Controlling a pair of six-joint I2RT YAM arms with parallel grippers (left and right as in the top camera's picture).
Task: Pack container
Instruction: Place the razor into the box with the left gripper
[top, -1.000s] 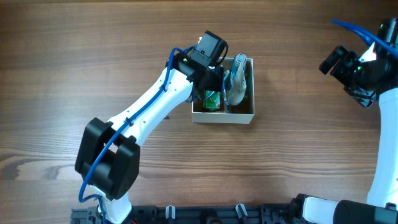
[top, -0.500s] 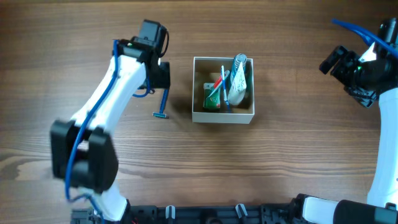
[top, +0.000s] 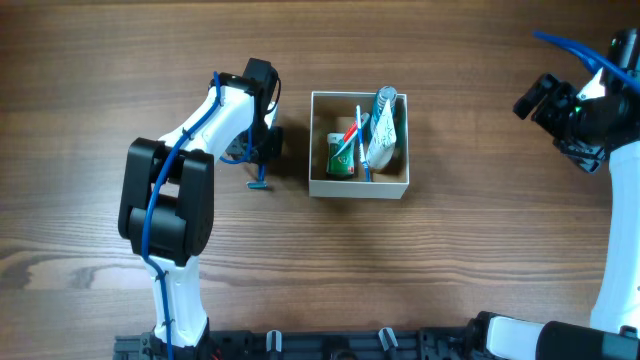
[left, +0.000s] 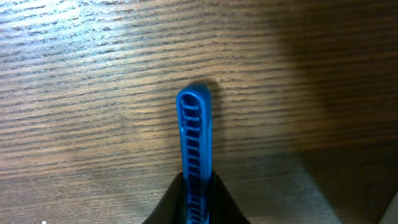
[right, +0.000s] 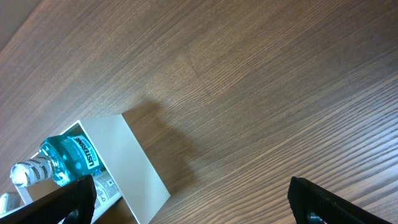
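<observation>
The left gripper (top: 264, 148), moved off the container (top: 358, 187), now pinches the blue razor (left: 195, 143) beside it for packing; the right gripper (top: 543, 101) idles spread open.

Wood-grain table (top: 450, 260) carries container (top: 358, 187), blue razor (top: 260, 178) just left of it

We look down on wooden counter (top: 470, 250). Container (top: 358, 187) sits near centre, open top up. Inside we make out teal bottle (top: 384, 120) along right wall, green pack (top: 341, 160) at left, and thin red and blue toothbrushes (top: 350, 135) slanting between them. Blue razor (top: 259, 181) lies on counter just left of container, not touching it, head toward near edge. Left tool (top: 266, 146) sits over razor's far end; we cannot tell its grip from above. Right tool (top: 533, 98) hangs at far right, well apart from container.
</observation>
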